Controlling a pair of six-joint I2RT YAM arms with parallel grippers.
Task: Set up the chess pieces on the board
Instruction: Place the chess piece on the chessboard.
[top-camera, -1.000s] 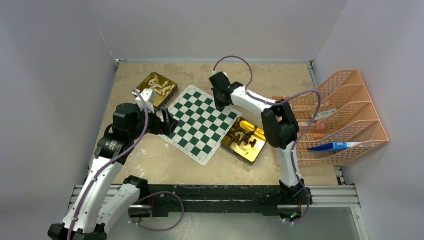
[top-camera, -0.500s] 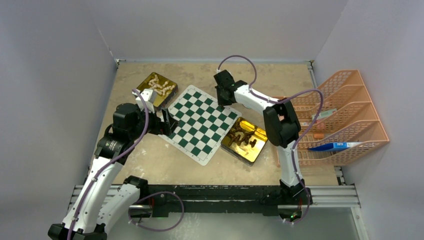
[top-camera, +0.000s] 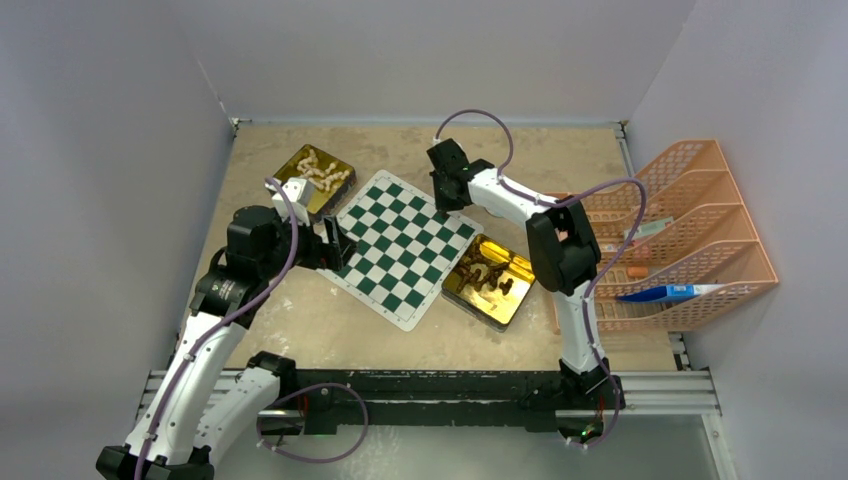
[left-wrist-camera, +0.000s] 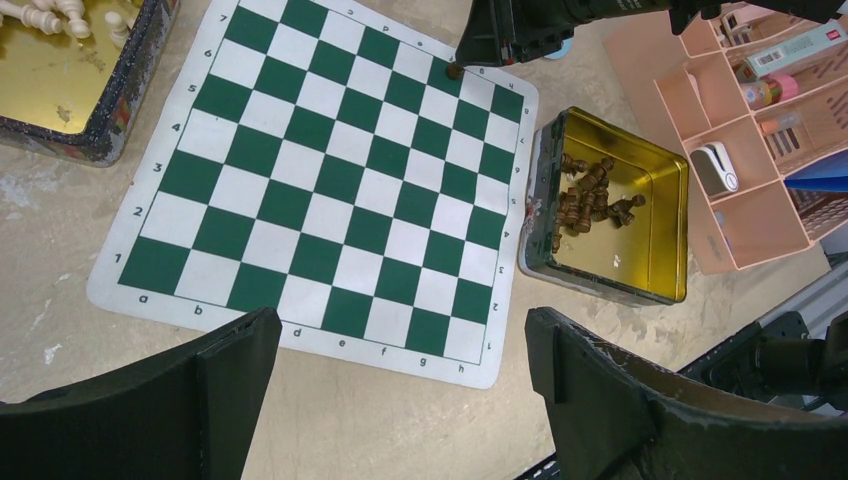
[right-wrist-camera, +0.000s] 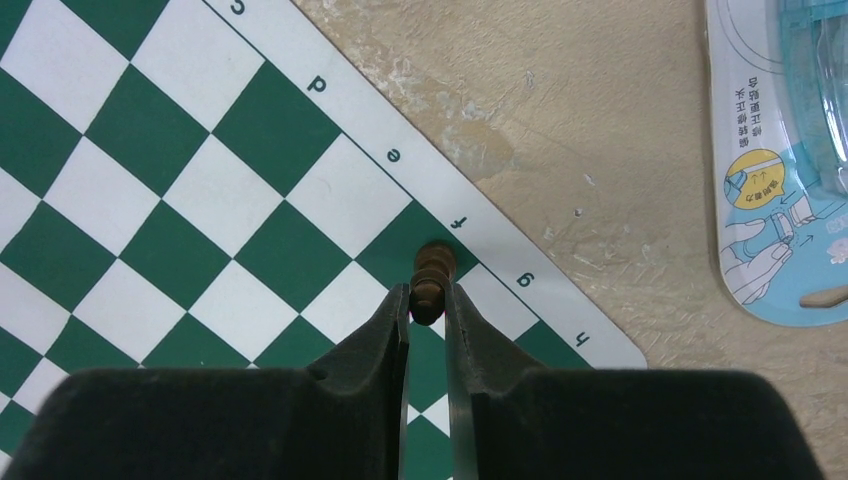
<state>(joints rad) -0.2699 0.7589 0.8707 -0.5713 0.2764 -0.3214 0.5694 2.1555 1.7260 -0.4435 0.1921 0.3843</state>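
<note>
Mottled beige table (top-camera: 300, 320) inside a grey-walled enclosure. From the left: shiny gold rectangular tin (left-wrist-camera: 45, 85) of cream-white chess pieces (left-wrist-camera: 45, 15). Left fingers (left-wrist-camera: 235, 350) spread wide, grasping nothing, at the near edge of the green-and-white checked chessboard mat (top-camera: 400, 245). Right fingers (right-wrist-camera: 385, 335) clenched on a dark brown chess piece (right-wrist-camera: 434, 262) over an edge square by letter f. Held only at the fingertips, the piece could topple on release or settle astride the border. Whether it touches the mat cannot be told.

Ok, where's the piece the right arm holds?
Right wrist view, centre: the dark piece sits in the jaws of the right gripper, over the board edge by letter f.
</note>
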